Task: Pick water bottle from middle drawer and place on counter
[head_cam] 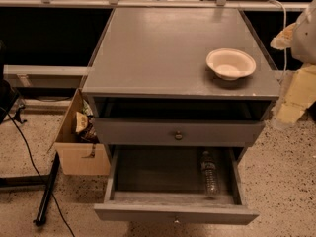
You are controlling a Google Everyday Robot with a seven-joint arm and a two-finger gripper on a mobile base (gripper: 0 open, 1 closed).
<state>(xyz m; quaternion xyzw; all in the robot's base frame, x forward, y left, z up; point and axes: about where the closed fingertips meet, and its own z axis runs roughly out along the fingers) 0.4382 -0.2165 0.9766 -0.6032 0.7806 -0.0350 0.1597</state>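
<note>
Right, status. The middle drawer [175, 214] is standing pulled well out toward the near side, with its dark inside floor showing. The water bottle [210, 173] is lying flat on that floor, just beside the drawer's right wall, with its long axis running near to far. I cannot tell which end is carrying the cap. The rest of the drawer floor, to the bottle's left, is showing bare.

Above it, the upper drawer [148, 131] with the brass knob [178, 136] is sitting slightly out from the cabinet, leaving a dark gap under the counter [158, 53]. A cream round bowl [230, 63] is resting upright on the counter, toward the right side and close to the near edge.

The gripper [291, 102] is hanging at the right edge of the view, beside the cabinet's right side. It is showing only as a cream blur and is holding nothing that I can see. It is well apart from the bottle and not touching the bowl. Whether it is spread wide or narrow I cannot tell.

An open cardboard box [81, 158] is sitting on the speckled floor [281, 181] to the left, against the cabinet, with some clutter inside. A black cable [24, 142] is trailing across the floor farther left, near a black bar [47, 191] that is lying at an angle. A white cable [284, 28] is hanging down at the far right.
</note>
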